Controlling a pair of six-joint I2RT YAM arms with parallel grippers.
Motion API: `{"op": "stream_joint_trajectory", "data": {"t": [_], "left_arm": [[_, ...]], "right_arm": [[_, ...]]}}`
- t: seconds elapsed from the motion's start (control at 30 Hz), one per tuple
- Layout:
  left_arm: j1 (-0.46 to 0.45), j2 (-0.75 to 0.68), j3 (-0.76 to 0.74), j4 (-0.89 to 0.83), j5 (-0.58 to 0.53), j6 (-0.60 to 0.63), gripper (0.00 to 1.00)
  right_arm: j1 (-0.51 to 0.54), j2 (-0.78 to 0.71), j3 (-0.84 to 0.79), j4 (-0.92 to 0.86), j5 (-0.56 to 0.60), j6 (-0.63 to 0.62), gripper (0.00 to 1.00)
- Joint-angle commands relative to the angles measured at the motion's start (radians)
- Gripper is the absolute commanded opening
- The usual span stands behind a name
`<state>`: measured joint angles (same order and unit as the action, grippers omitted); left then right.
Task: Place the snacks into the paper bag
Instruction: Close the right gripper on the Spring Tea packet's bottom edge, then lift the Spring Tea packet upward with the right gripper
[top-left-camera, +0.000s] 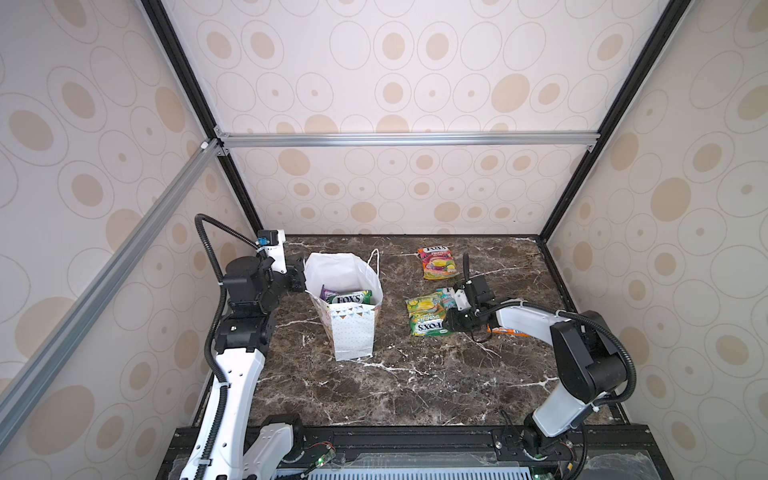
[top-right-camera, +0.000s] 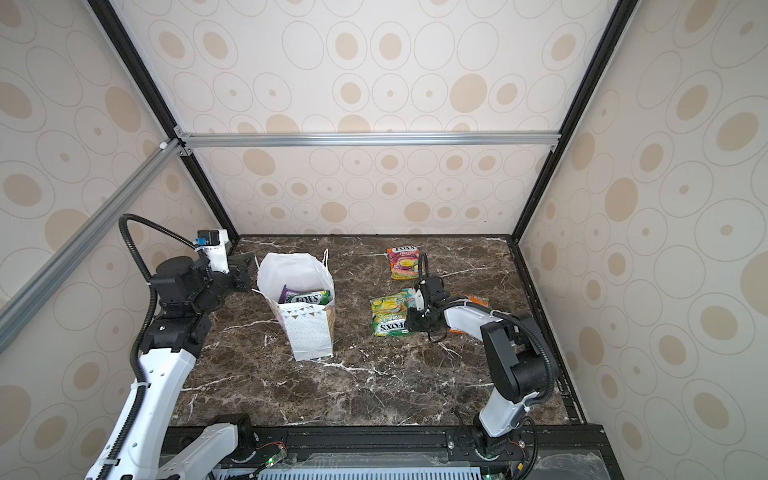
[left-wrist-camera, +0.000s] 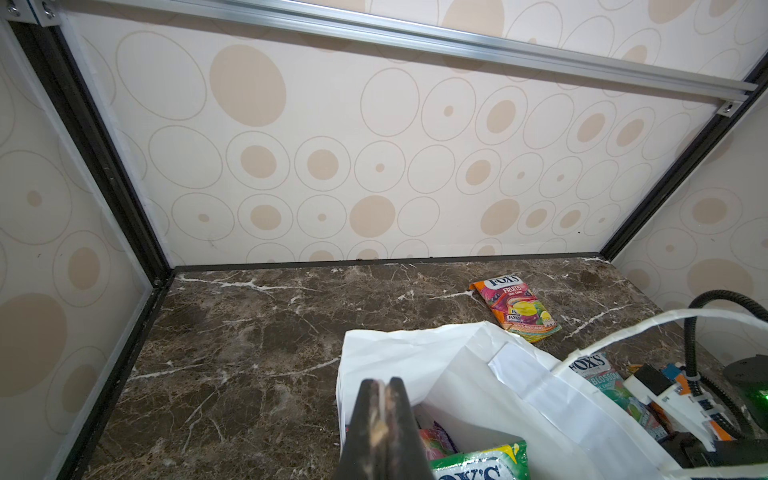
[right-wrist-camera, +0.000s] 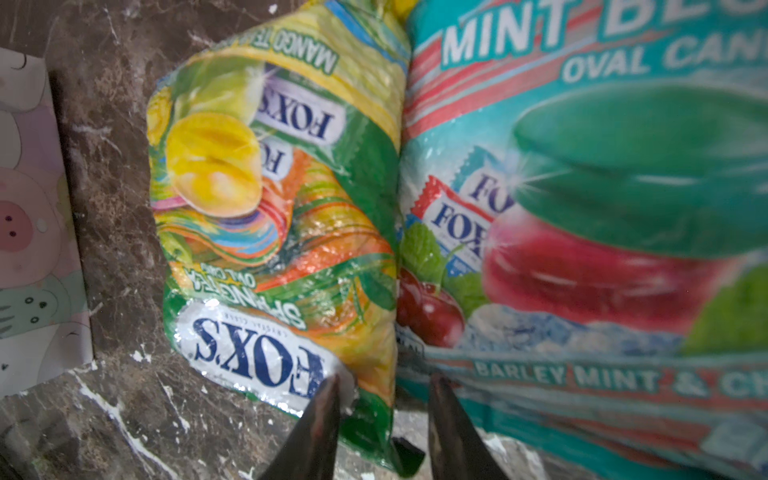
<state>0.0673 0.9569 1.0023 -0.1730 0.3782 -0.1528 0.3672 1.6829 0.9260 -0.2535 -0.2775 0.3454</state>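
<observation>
The white paper bag (top-left-camera: 353, 332) (top-right-camera: 309, 332) stands left of centre, mouth open, with a green snack pouch (top-left-camera: 349, 298) and a purple one (top-left-camera: 330, 293) inside. My left gripper (top-left-camera: 298, 276) (left-wrist-camera: 384, 380) is shut at the bag's left rim, apparently pinching it. My right gripper (top-left-camera: 446, 322) (right-wrist-camera: 384, 378) is open, low over the table. Between its jaws lies the corner of a yellow-green pouch (top-left-camera: 426, 316) (right-wrist-camera: 282, 208). A teal mint pouch (top-left-camera: 446, 295) (right-wrist-camera: 582, 208) lies against that one. An orange-pink pouch (top-left-camera: 438, 262) (left-wrist-camera: 515, 307) lies further back.
An orange pouch (top-left-camera: 503, 331) lies partly hidden under my right forearm. The brown marble table (top-left-camera: 415, 386) is closed in by patterned walls at the back and both sides. The bag's white cord handle (top-left-camera: 376, 259) sticks up at its right rim.
</observation>
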Motion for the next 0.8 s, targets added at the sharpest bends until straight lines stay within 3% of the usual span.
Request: {"op": "stream_joint_trajectory", "data": {"t": [0.0, 0.2, 0.53, 0.7, 0.77], "left_arm": [[0.006, -0.018, 0.022, 0.015, 0.005, 0.017, 0.0], [0.006, -0.016, 0.021, 0.015, 0.006, 0.018, 0.0], [0.006, -0.02, 0.021, 0.013, -0.001, 0.021, 0.0], [0.007, -0.017, 0.022, 0.014, 0.001, 0.021, 0.0], [0.007, -0.019, 0.022, 0.013, 0.0, 0.021, 0.0]], "right_arm": [[0.001, -0.001, -0.016, 0.015, -0.018, 0.008, 0.42], [0.001, 0.016, -0.035, 0.07, -0.085, 0.041, 0.43], [0.012, 0.057, -0.06, 0.093, -0.042, 0.077, 0.4], [0.013, 0.058, -0.067, 0.129, -0.067, 0.1, 0.26], [0.014, 0.055, -0.065, 0.131, -0.069, 0.108, 0.12]]}}
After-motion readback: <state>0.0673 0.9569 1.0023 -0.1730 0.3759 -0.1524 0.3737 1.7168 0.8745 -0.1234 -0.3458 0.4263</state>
